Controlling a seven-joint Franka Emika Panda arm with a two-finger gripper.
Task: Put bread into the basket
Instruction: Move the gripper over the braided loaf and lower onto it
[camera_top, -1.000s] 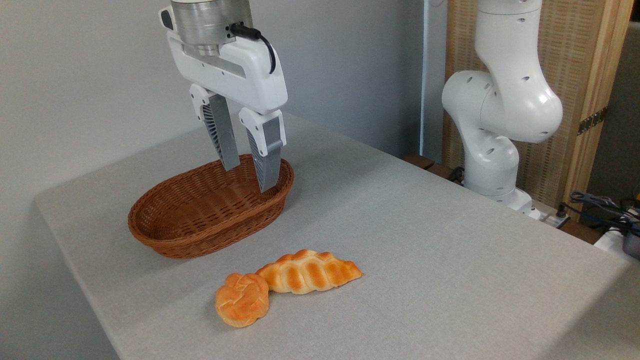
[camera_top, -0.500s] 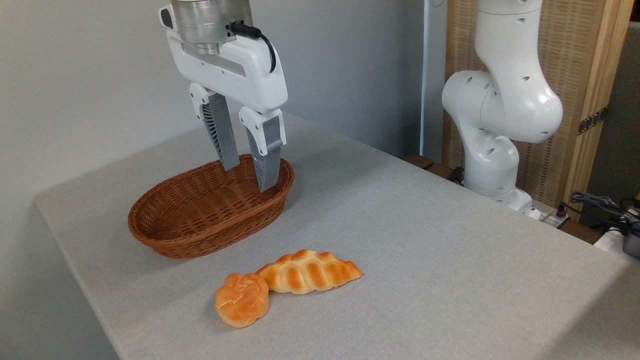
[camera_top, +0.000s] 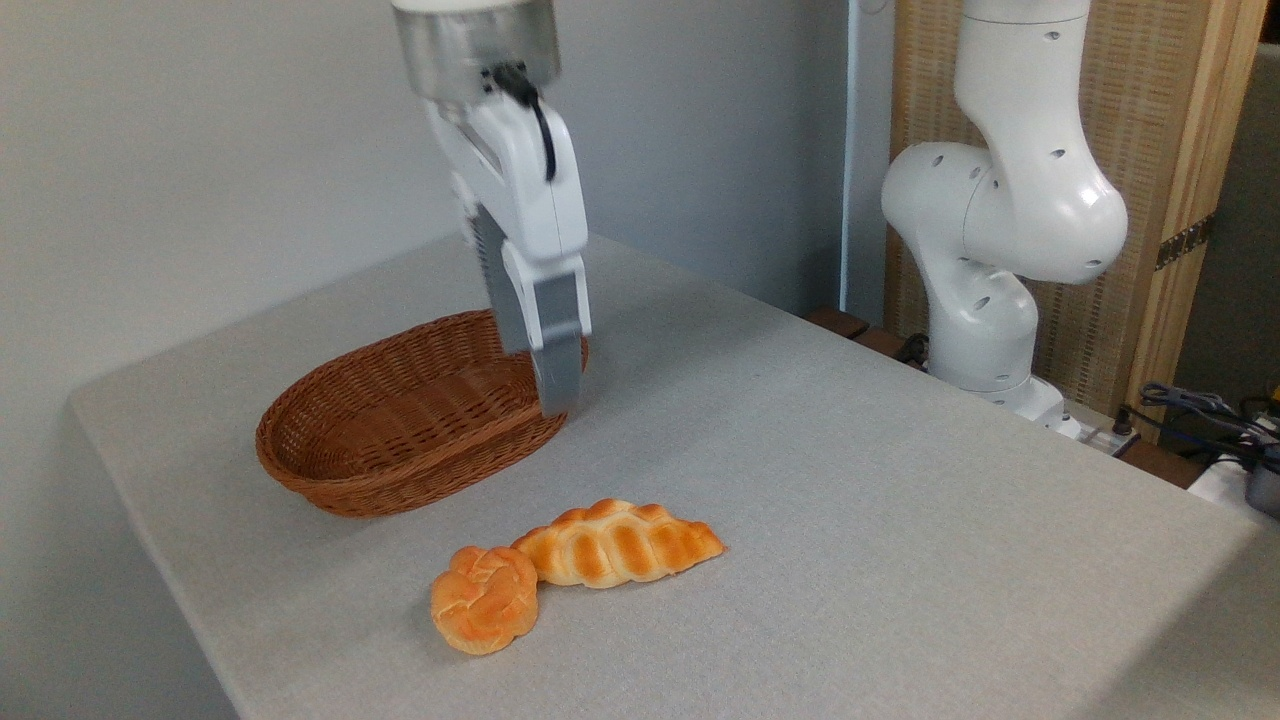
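You see pincer (camera_top: 553, 385) hanging at right end of wicker basket (camera_top: 400, 440), turned edge-on and blurred — cannot tell if fingers are apart or together. Braided loaf (camera_top: 620, 543) lies on surface (camera_top: 850, 480), near front of basket — its left tip touching round knot bun (camera_top: 484, 600).

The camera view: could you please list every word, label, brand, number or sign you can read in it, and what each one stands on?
None: no readable text shows anywhere.
The gripper and the arm's white housing show no lettering.
The basket, the bread, the round bun and the table carry no label.
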